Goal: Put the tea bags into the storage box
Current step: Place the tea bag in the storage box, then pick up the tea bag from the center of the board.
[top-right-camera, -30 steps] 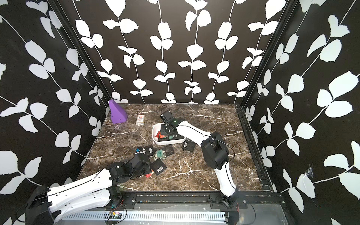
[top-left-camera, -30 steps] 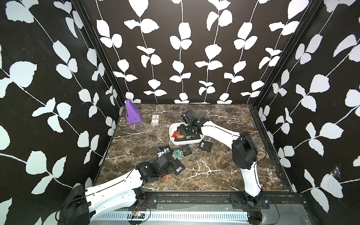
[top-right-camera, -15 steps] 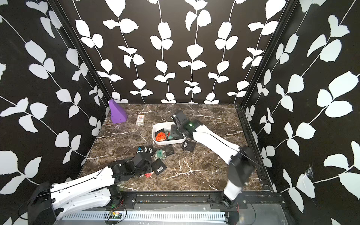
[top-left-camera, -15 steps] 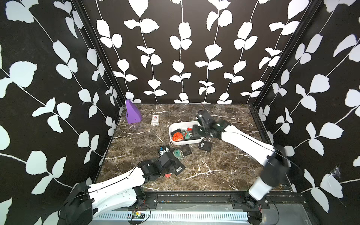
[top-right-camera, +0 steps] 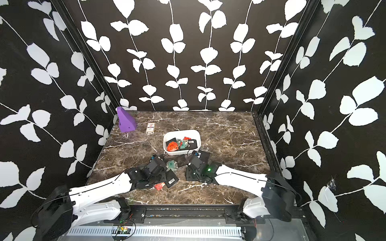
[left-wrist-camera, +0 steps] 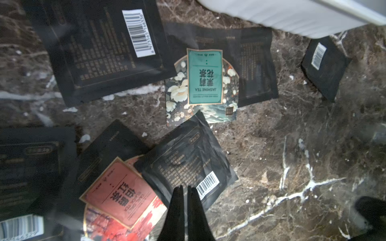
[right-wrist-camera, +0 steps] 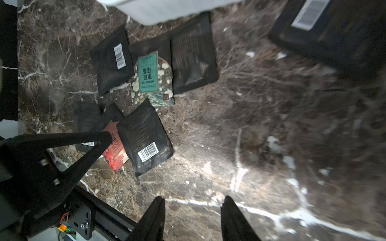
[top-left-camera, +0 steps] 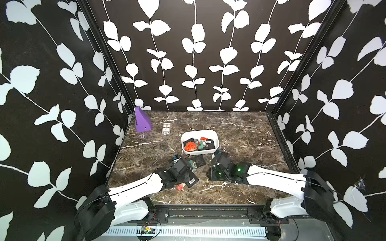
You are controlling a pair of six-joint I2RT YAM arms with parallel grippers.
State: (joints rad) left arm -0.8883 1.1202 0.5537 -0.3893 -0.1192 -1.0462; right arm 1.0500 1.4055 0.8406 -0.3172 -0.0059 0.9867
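Tea bags [top-left-camera: 191, 181] litter marble tabletop [top-left-camera: 246, 133] (leaf-print walls [top-left-camera: 194, 62]).

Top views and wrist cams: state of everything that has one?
left claw: shut, tips at edge of black barcoded tea bag; grip unclear.
right claw: open, empty, over bare table.
storage box: upright, partly filled.
tea bags: some in box, others loose on table, overlapping.
purple wedge: standing, untouched.
white packet: lying flat.

I'm seeing a purple wedge block [top-left-camera: 142, 123] standing in the far left corner of the marble tabletop [top-left-camera: 246, 129], with a small white packet [top-left-camera: 166, 128] (red mark on its face) lying flat just beside it. Black walls [top-left-camera: 188, 52] with white leaves are enclosing everything on three sides.
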